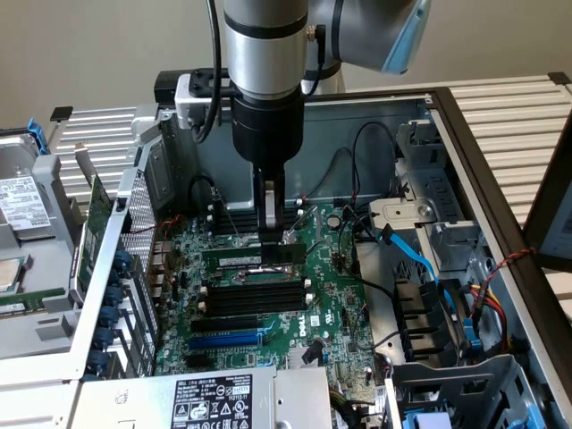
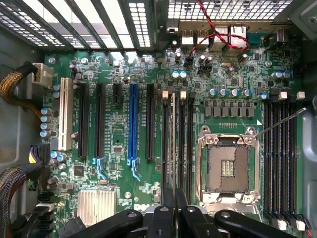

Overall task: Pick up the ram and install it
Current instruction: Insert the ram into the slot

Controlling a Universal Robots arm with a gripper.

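Observation:
The ram is a narrow green stick with a white label. It is held on edge in my gripper, above the long black memory slots on the motherboard. My gripper comes straight down on the ram's end toward the exterior view's right, fingers pressed together on its top edge. In the wrist view the ram shows edge-on as a thin pale line between black slots. It runs in between my closed gripper.
More black slots and a blue slot lie nearer the camera than the ram. The open CPU socket sits beside the memory slots. Blue cables and a drive cage crowd the exterior view's right. Case walls enclose the board.

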